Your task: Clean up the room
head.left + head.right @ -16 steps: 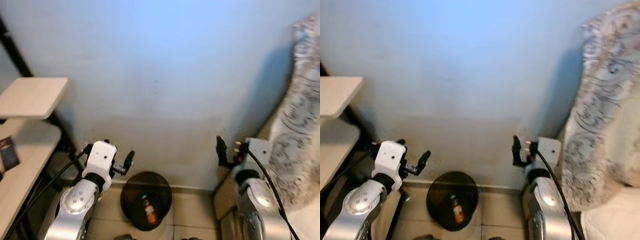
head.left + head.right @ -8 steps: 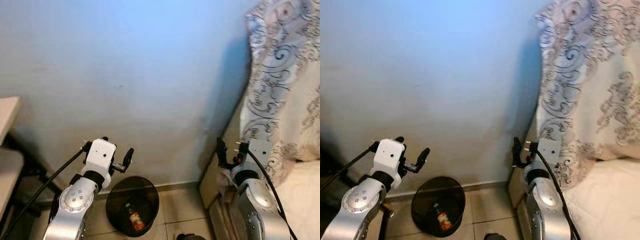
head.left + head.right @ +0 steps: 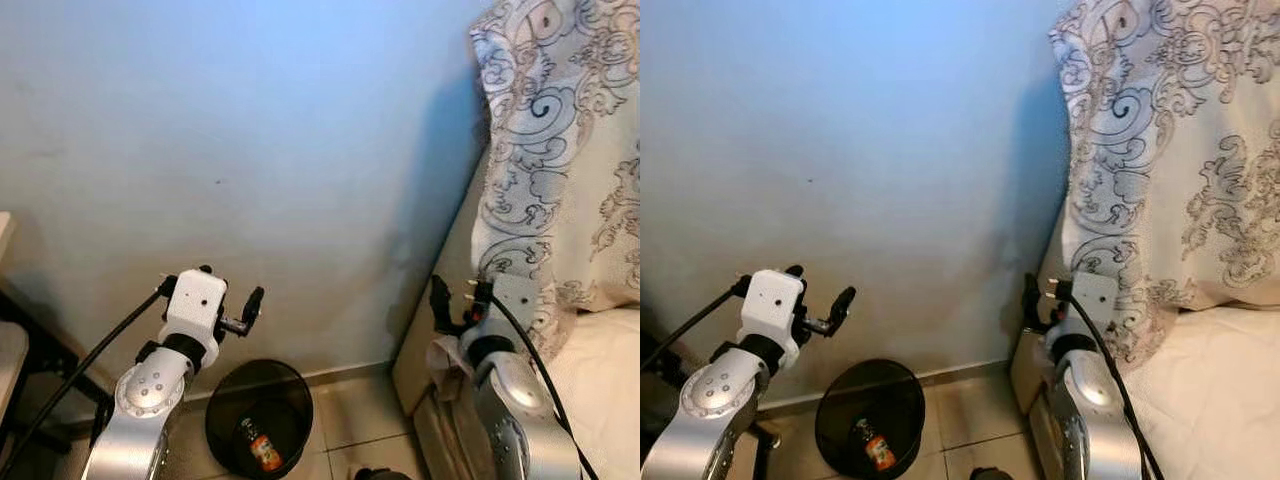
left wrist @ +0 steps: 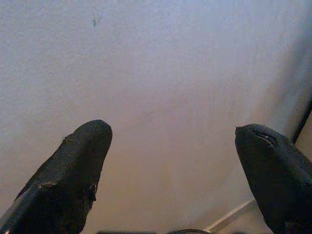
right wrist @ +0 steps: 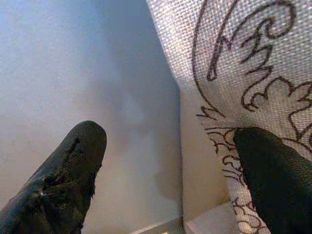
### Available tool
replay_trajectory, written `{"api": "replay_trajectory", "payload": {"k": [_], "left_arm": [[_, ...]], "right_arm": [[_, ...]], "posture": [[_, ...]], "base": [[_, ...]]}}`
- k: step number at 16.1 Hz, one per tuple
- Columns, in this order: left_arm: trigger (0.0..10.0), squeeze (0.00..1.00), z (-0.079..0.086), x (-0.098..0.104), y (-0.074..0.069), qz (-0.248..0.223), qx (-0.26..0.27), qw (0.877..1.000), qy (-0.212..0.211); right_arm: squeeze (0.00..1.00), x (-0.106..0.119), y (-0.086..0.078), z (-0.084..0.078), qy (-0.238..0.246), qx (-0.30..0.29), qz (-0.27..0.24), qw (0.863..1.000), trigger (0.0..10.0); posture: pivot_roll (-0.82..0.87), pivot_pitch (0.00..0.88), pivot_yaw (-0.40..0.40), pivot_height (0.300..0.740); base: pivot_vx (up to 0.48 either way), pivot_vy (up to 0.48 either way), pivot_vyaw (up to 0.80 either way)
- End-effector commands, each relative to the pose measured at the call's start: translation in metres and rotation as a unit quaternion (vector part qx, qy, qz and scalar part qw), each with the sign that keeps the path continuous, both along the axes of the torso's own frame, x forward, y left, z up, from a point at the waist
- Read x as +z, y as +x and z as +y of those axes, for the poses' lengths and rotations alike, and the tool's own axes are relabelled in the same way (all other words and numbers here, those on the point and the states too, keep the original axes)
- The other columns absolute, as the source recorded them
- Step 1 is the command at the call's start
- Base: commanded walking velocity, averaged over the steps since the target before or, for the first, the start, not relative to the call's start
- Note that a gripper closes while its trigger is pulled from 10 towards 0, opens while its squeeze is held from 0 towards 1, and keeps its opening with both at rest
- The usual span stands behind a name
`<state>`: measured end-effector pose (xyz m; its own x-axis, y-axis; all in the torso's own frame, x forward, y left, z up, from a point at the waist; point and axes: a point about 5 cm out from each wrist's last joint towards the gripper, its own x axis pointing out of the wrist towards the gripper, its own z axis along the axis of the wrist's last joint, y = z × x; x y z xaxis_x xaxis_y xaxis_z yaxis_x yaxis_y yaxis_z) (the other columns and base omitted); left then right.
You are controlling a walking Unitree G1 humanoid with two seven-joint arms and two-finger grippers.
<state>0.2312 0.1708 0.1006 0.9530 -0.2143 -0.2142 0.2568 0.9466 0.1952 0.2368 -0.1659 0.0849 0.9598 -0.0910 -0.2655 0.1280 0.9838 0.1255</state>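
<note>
A black waste bin stands on the tiled floor against the pale blue wall, and a small bottle with an orange label lies inside it. My left gripper is raised above the bin's left side, pointing at the wall; in the left wrist view its fingers stand wide apart with nothing between them. My right gripper is held up beside the corner of the bed, open and empty, with one of its fingers in front of the patterned cloth.
A cream bedcover with grey scroll patterns hangs at the right over a bed. A rounded light desk edge and black frame sit at the far left. Tiled floor lies between bin and bed.
The camera has swung to the right: the wooden shelves have slid out at the left and the bedcover and bed have come further in. Both arms keep the same raised pose.
</note>
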Motion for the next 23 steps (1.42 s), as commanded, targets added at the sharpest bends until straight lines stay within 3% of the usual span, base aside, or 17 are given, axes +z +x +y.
{"api": "replay_trajectory", "payload": {"k": [1,11,13,14,15,17,21,23], "left_arm": [[10.0,0.00,0.001,0.001,0.000,-0.002,0.006,1.000,0.001],[10.0,0.00,0.001,0.003,-0.001,-0.010,-0.003,1.000,0.009],[10.0,0.00,-0.001,0.001,-0.002,0.002,-0.016,1.000,0.010],[10.0,0.00,-0.001,-0.002,-0.004,0.010,-0.032,0.999,0.015],[10.0,0.00,0.000,-0.003,-0.005,0.016,-0.040,0.999,0.016],[10.0,0.00,0.001,-0.007,-0.007,0.025,-0.054,0.998,0.019],[10.0,0.00,0.006,-0.019,-0.011,0.042,-0.064,0.997,0.024],[10.0,0.00,0.006,-0.031,-0.011,0.052,-0.067,0.996,0.024]], "right_arm": [[1.00,0.000,0.001,-0.001,-0.002,-0.003,0.006,1.000,10.0],[1.00,-0.001,0.002,-0.004,-0.004,-0.003,0.011,1.000,10.0],[1.00,0.000,0.003,0.002,-0.015,0.059,0.015,0.998,10.0],[1.00,-0.002,0.001,0.011,-0.035,0.167,0.028,0.985,10.0],[1.00,-0.004,-0.001,0.010,-0.039,0.199,0.038,0.978,10.0],[1.00,-0.004,-0.003,0.003,-0.051,0.216,0.047,0.974,10.0],[1.00,-0.007,-0.010,0.003,-0.042,0.240,0.064,0.968,10.0],[1.00,-0.005,-0.008,0.006,-0.021,0.212,0.048,0.976,10.0]], "posture": [[0.18,0.000,0.024,0.740],[0.18,0.000,0.015,0.740],[0.19,0.000,0.017,0.740],[0.19,0.000,0.017,0.740],[0.18,0.000,0.023,0.740],[0.19,0.000,0.022,0.740],[0.19,0.000,0.023,0.740],[0.18,0.000,0.028,0.740]], "base": [[0.000,0.000,-0.75],[0.000,0.000,-0.74],[0.000,0.000,-0.74],[0.000,0.000,-0.74],[0.000,0.000,-0.73],[0.000,0.000,-0.73],[0.000,0.000,-0.73],[0.000,0.000,-0.72]]}}
